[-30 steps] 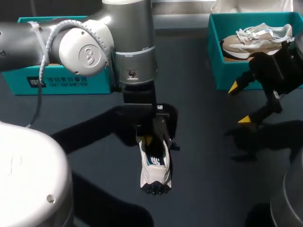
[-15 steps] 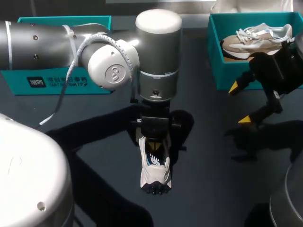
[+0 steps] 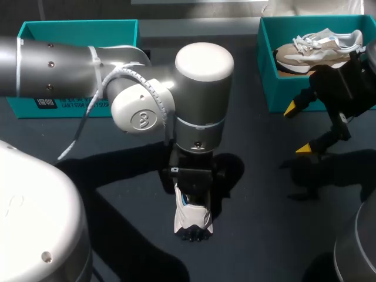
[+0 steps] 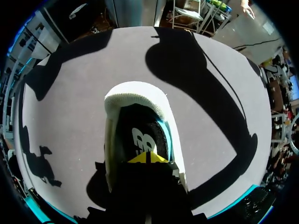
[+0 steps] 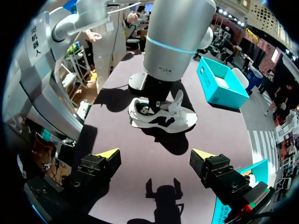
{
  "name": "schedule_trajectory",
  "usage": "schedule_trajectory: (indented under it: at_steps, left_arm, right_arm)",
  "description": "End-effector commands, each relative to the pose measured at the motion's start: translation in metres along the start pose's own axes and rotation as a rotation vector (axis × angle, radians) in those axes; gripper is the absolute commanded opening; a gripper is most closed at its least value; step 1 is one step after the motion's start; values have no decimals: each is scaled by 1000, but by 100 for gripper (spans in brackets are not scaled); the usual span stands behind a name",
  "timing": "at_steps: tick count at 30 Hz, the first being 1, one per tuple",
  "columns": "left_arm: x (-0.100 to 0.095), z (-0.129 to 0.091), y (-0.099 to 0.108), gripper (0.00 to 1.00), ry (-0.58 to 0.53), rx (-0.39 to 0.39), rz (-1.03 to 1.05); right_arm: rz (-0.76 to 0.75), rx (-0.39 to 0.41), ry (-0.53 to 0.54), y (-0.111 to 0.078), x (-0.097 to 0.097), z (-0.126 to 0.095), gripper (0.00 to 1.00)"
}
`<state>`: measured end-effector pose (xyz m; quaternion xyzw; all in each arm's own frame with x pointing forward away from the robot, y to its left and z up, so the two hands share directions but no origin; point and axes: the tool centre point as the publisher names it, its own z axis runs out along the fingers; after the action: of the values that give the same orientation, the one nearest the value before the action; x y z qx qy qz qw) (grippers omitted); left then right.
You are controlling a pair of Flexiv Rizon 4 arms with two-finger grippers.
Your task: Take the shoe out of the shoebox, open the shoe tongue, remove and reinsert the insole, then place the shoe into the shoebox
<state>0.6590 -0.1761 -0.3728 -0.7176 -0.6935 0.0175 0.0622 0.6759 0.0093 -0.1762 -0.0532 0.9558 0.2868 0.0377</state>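
Observation:
A white shoe with a black and teal opening lies on the dark table, heel toward the near edge. My left gripper is straight above it, shut, its yellow tips together at the shoe's opening against a dark lining with a white logo. I cannot tell whether anything is pinched. The right wrist view shows the same shoe under my left arm's wrist. My right gripper hangs open and empty in front of the teal shoebox. Its fingers stand wide apart.
A second, beige shoe lies inside the teal shoebox at the back right. Another teal box stands at the back left, partly behind my left arm. My left arm's wrist hides the table behind the white shoe.
My left arm has moved down, its wrist now covering more of the shoe. The shoe and my right arm have stayed put.

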Motion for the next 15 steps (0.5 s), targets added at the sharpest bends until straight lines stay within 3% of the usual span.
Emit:
schedule_trajectory:
  at_steps: [1, 5, 8, 15]
  left_arm:
    - [7, 11, 0, 0, -11, -6, -17]
    - [3, 24, 2, 0, -33, -31, -53]
    - [1, 30, 3, 0, -22, -6, -58]
    - [16, 0, -2, 0, -52, -26, -53]
  right_arm:
    - [0, 2, 1, 0, 0, 1, 100]
    - [0, 2, 1, 0, 0, 1, 100]
    - [0, 2, 1, 0, 0, 1, 100]
    - [0, 2, 1, 0, 0, 1, 100]
